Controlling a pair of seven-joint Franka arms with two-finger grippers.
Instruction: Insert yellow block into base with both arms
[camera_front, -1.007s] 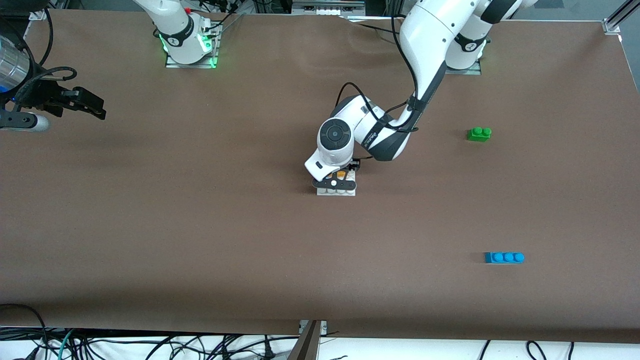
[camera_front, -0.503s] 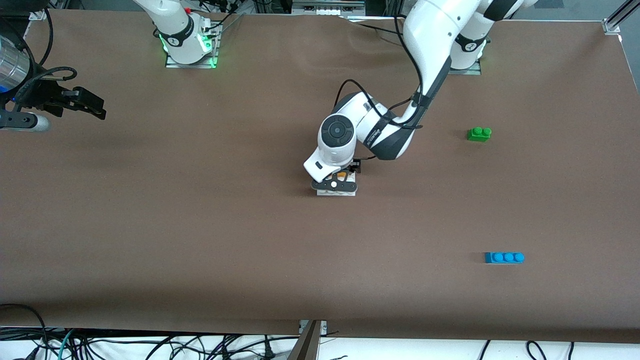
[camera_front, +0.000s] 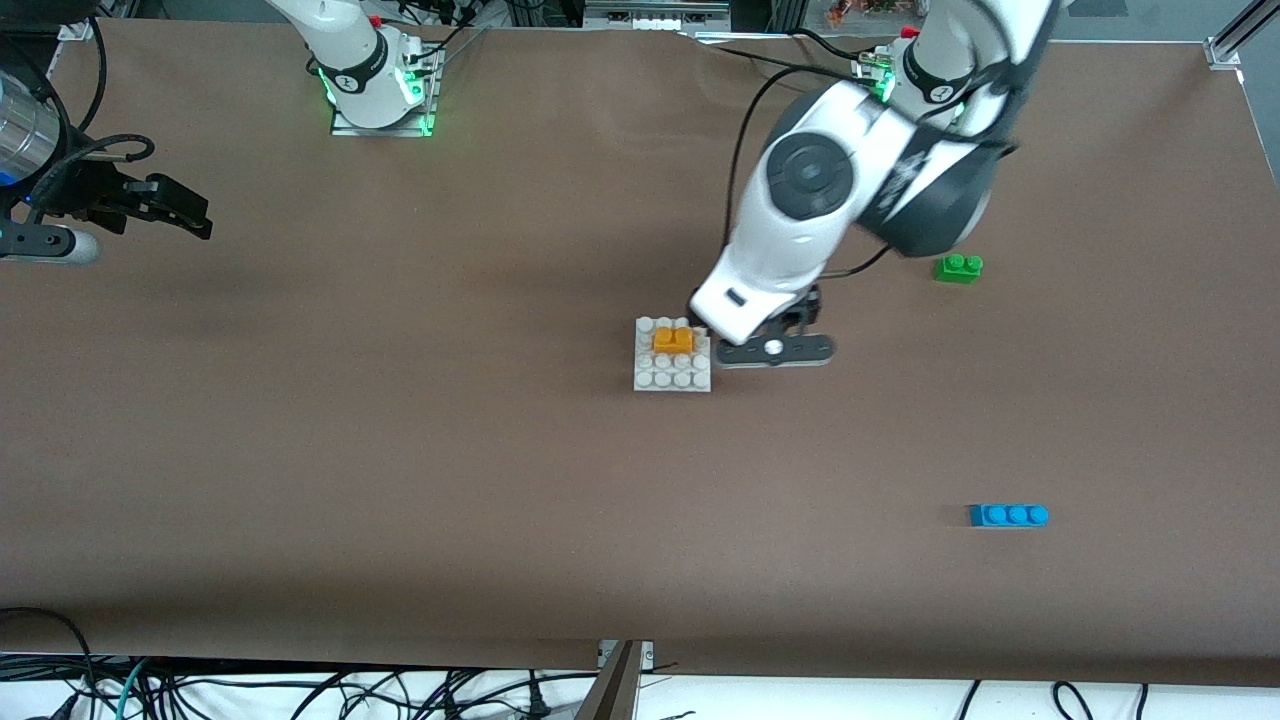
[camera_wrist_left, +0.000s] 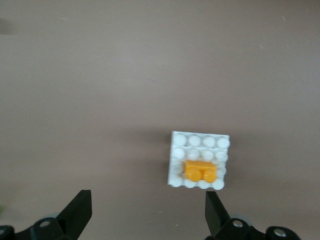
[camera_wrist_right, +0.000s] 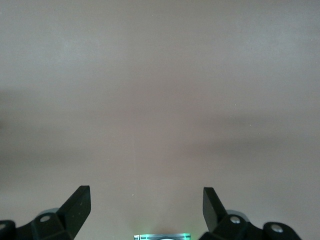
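Observation:
The yellow block (camera_front: 673, 340) sits on the studs of the white base (camera_front: 680, 378) in mid-table, in the half of the base farther from the front camera. My left gripper (camera_front: 775, 348) hangs open and empty above the table just beside the base, toward the left arm's end. In the left wrist view the base (camera_wrist_left: 200, 141) carries the block (camera_wrist_left: 200, 171), and the open gripper (camera_wrist_left: 147, 212) is off to one side of it. My right gripper (camera_front: 178, 210) waits at the right arm's end of the table; it is open and empty (camera_wrist_right: 145, 200) over bare table.
A green two-stud brick (camera_front: 958, 267) and a blue three-stud brick (camera_front: 1008, 515) lie toward the left arm's end, the blue one nearer the front camera. The right arm's base mount (camera_front: 380, 100) glows green at the table's back edge.
My left gripper let go of the yellow block, rose off the base and moved toward the left arm's end. The block stays on the base. The right arm has not moved.

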